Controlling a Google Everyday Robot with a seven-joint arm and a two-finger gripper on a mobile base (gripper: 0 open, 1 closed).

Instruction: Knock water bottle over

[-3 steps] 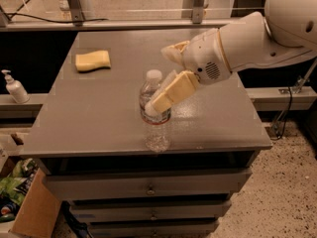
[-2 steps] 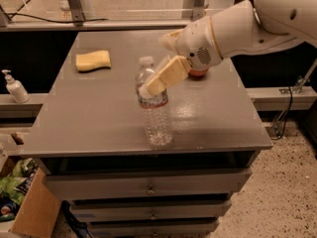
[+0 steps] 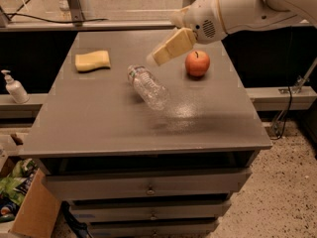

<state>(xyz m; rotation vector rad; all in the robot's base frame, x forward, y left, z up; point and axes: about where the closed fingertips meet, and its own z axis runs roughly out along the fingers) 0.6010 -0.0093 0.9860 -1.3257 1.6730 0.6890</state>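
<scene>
The water bottle (image 3: 147, 87), clear ribbed plastic, lies on its side near the middle of the grey table (image 3: 99, 128). Its cap end points to the far left and its base to the near right. My gripper (image 3: 168, 47) hangs above the table just behind and to the right of the bottle's cap end, apart from it. The white arm reaches in from the upper right.
A red apple (image 3: 197, 63) stands right of the gripper. A yellow sponge (image 3: 92, 61) lies at the far left of the table. A white pump-dispenser bottle (image 3: 14, 87) stands on a ledge to the left. A cardboard box (image 3: 29, 217) sits on the floor, lower left. Drawers are under the table.
The bottle stood upright with the gripper against its upper part. It has toppled onto its side, and the gripper has moved up and toward the far side of the table.
</scene>
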